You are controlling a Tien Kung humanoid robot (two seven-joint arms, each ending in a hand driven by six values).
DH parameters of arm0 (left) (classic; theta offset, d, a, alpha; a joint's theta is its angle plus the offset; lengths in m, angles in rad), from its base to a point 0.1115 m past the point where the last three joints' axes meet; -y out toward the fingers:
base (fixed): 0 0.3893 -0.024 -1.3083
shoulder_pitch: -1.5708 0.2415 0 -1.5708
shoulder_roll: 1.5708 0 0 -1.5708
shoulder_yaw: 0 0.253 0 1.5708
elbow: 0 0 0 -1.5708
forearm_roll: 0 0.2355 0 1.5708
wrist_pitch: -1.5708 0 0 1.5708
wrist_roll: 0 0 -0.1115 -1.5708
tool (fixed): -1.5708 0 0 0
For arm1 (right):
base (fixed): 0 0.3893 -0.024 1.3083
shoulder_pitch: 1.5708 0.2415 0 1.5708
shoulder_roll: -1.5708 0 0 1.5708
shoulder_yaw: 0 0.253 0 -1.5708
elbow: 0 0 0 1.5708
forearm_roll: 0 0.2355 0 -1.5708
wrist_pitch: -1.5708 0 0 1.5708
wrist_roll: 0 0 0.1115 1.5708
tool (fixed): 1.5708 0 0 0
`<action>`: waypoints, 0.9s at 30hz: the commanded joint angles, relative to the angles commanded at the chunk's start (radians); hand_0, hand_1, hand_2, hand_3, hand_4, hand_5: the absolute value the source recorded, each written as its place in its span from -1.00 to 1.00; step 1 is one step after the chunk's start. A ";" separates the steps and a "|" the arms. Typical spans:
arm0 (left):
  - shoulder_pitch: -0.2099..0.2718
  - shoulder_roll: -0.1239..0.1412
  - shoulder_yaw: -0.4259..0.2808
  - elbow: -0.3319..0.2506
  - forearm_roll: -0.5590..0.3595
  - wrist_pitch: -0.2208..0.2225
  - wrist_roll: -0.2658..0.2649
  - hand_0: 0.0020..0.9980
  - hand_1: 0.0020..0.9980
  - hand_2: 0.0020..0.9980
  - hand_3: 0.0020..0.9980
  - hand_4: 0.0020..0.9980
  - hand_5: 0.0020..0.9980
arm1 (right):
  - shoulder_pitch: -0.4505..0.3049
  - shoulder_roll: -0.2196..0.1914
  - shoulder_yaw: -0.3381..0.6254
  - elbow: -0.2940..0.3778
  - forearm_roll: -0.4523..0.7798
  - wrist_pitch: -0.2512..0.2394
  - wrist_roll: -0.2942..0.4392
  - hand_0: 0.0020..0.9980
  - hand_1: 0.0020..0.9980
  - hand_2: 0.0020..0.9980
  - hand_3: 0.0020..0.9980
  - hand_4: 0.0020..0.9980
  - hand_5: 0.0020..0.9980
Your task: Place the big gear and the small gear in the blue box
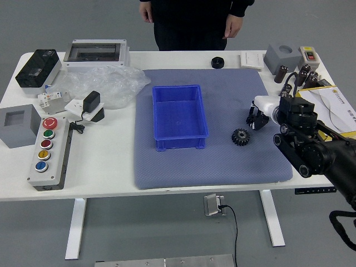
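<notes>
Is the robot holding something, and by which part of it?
This cannot be told: the right hand covers the spot beneath it. The visible gear, on the mat, is not held.

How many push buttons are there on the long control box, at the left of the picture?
5, in one row along the control box. From its far end: red button, green button, darker red button, yellow button, blue button.

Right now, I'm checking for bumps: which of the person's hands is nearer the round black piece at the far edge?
The left hand, hanging beyond the piece, slightly picture-right; the right hand is farther off, picture-left.
</notes>
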 joint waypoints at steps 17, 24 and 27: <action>0.000 0.000 -0.007 0.000 0.005 0.000 -0.001 0.65 0.67 0.67 0.66 0.02 -0.81 | -0.005 0.002 -0.003 -0.013 -0.004 -0.037 -0.001 -0.04 -0.27 -0.20 0.04 0.32 -0.58; 0.001 -0.001 -0.009 0.000 0.007 -0.001 -0.001 0.65 0.67 0.67 0.66 0.02 -0.81 | -0.005 0.001 0.001 -0.015 0.002 -0.049 0.002 -0.05 -0.30 -0.25 0.01 0.24 -0.64; 0.001 0.000 -0.010 0.000 0.008 -0.001 -0.001 0.65 0.67 0.67 0.66 0.02 -0.81 | -0.005 -0.001 0.004 -0.015 0.007 -0.053 0.003 -0.05 -0.30 -0.25 0.01 0.24 -0.64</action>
